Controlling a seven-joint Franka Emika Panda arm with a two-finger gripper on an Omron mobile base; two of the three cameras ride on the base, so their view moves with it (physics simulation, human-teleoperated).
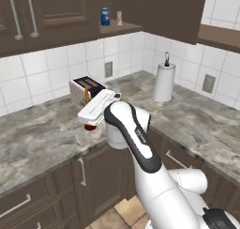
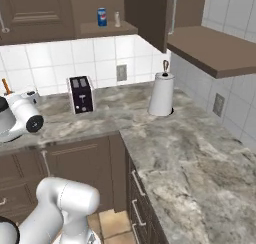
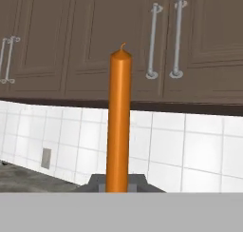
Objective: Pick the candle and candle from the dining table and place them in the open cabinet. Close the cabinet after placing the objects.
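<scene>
From the hand view I am getting the orange candle standing straight up from between the fingertips, its small wick at the top, with closed cabinet doors and their long silver handles behind it and white tile below them. The left base view is giving me what the hand view is not: the arm is reaching over the grey marble counter, the gripper is sitting just in front of a toaster, and the candle is showing as a thin orange stick above the hand with its dark red base poking out underneath. That view is also showing a paper towel roll standing in the corner and, on the open cabinet shelf above, a blue can beside the pale stubby candle. The right base view is catching the hand at its left edge with only the orange tip showing above it, plus the toaster front-on and the same can and pale candle on the shelf. The claw is clamped tight on the orange candle, fingers pressed against its lower part.
</scene>
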